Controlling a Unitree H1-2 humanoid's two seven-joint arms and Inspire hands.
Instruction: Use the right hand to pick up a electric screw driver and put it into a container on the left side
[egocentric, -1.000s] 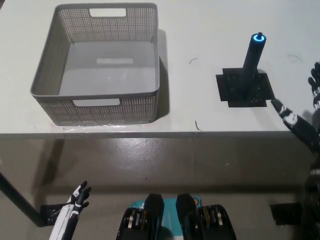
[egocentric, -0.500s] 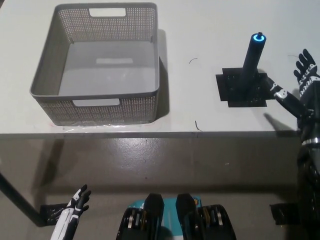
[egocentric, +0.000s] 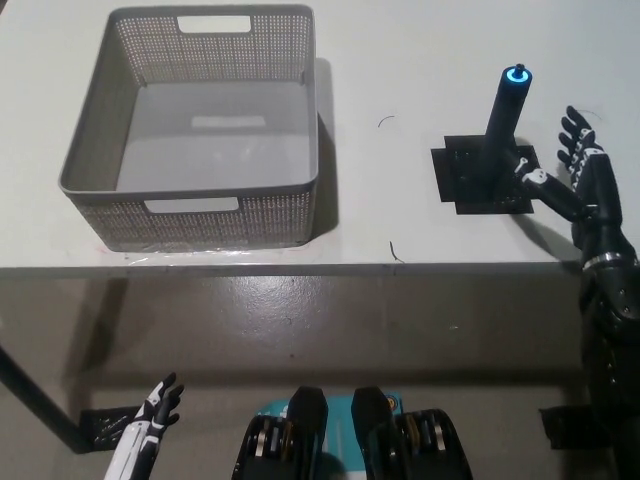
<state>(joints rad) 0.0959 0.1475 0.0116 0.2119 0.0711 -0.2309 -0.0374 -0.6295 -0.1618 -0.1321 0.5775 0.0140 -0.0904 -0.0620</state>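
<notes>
Right hand: fingers spread apart, holding nothing. One digit reaches left toward the electric screw driver and ends just beside its lower body; can't tell if it touches. The other fingers point up, to the right of the tool and apart from it. The black forearm runs down the right edge of the frame, past the table's front edge.

The screw driver stands upright on a black square pad on the right part of the white table. Its top cap glows with a blue ring. It's well apart from the container.

The container is a grey perforated basket on the left part of the table, near the front edge, with handle cutouts in its near and far walls. Nothing inside it.

2 small dark marks on the tabletop lie between basket and pad.

Left hand: low at bottom left, below table level, fingers apart, idle.
</notes>
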